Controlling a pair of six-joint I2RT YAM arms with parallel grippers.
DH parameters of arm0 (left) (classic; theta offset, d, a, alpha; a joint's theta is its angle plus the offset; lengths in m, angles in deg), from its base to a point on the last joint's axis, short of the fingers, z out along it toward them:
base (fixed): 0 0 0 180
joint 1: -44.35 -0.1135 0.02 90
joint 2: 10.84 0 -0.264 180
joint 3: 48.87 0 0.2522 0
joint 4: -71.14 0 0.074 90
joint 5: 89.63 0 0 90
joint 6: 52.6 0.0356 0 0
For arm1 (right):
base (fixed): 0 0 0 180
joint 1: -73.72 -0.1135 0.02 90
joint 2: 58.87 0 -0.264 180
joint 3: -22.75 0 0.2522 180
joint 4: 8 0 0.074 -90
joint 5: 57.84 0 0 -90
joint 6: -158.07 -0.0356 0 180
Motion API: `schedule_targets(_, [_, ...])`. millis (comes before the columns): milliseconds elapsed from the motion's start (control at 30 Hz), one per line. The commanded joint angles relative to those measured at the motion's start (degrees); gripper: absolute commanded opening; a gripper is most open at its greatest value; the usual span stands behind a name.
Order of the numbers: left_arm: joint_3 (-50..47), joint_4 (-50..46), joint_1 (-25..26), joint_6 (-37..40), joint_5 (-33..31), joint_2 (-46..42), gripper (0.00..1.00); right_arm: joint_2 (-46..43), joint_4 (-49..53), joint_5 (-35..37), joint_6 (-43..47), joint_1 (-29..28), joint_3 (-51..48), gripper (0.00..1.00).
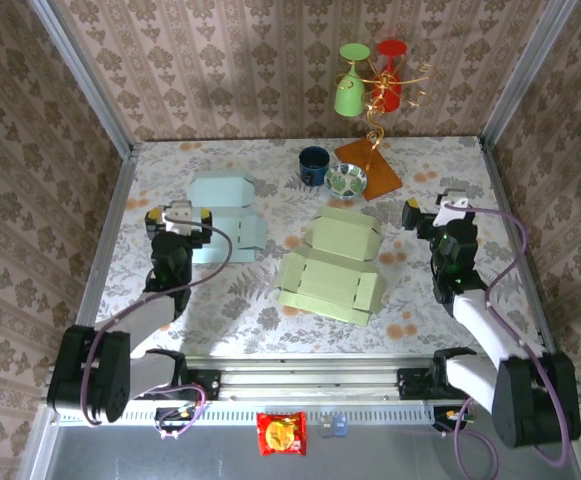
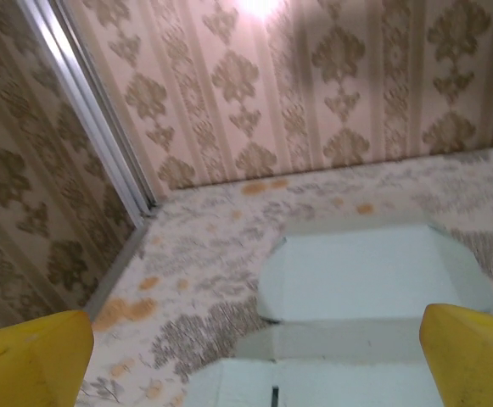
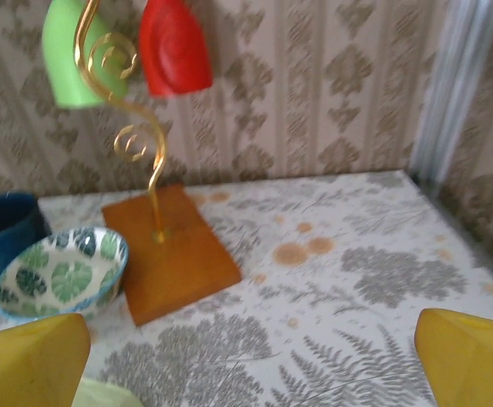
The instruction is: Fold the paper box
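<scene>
Left gripper (image 2: pixel 246 365): jaws spread wide, nothing between them; poised over the left edge of the blue box blank (image 1: pixel 225 215).
Right gripper (image 3: pixel 246 360): jaws likewise spread, empty; well apart from both blanks, pointing at the bowl (image 3: pixel 59 271) and the wooden stand (image 3: pixel 174 254).
Task item, location: green box blank (image 1: pixel 332 265) lies mid-table (image 1: pixel 420 300), between the two arms; the blue one lies at left rear.
Progress: judged at the start. Both blanks lie opened out, panels and flaps unfolded; no walls raised, no tabs tucked. All folding remains.
Markings: none legible on either blank. The red snack packet (image 1: pixel 281 433) at the near rail carries print too small to read.
</scene>
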Motion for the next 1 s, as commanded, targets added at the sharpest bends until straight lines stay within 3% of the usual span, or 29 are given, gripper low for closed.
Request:
schedule_targets(0, [6.43,-5.59,3.47,-2.18,-11.65,-3.78,1.00,-6.99,13.93,11.38,-2.37,-2.02,7.87,1.00])
schedule_targets(33, [9.88,-11.73,3.77,-7.50,-12.67,-4.87,1.00,-7.93,18.49,14.02,-5.62,-2.32,10.81,1.00])
schedule_targets(100, [21.26,-42.04,2.00,-22.96,-3.42,-7.55,1.00,-8.11,35.14,16.76,-21.96,-1.13,19.30,1.00])
schedule_targets(133, [24.05,-49.20,0.49,-31.49,-0.30,-7.66,1.00,-7.67,44.65,14.26,-30.93,-0.11,23.29,1.00])
schedule_targets(167, [24.00,-50.47,-1.49,-39.31,3.63,-7.63,1.00,-7.43,53.98,12.29,-38.93,0.82,26.68,1.00])
schedule_targets(200, [22.04,-47.40,-4.86,-45.61,11.80,-7.38,1.00,-7.28,59.04,8.38,-43.79,2.59,28.70,1.00])
schedule_targets(233, [19.90,-42.91,-6.88,-51.22,19.47,-6.26,1.00,-7.10,58.60,1.58,-43.50,4.70,28.06,1.00])
schedule_targets(300, [22.05,-46.63,-6.37,-57.27,23.88,-3.06,1.00,-6.96,60.44,-6.80,-48.30,7.05,26.70,1.00])
schedule_targets(400, [28.76,-61.84,0.69,-56.27,23.57,0.69,1.00,-6.03,65.93,-11.10,-51.97,6.65,26.66,1.00])
schedule_targets(467, [28.48,-66.03,6.01,-57.39,23.27,0.96,1.00,-4.49,71.47,-11.92,-50.75,4.74,28.47,1.00])
schedule_targets(600, [22.76,-67.64,17.16,-64.35,23.20,-0.39,0.99,-2.59,82.74,-9.87,-43.40,-2.54,32.64,1.00])
schedule_targets(700, [18.09,-64.75,23.74,-70.67,22.33,-0.80,0.94,-4.05,87.53,-7.91,-42.79,-8.25,31.89,1.00])
schedule_targets(967, [9.46,-44.38,28.56,-87.46,24.63,4.26,0.81,-13.73,78.87,-17.38,-49.98,-15.25,20.96,1.00])
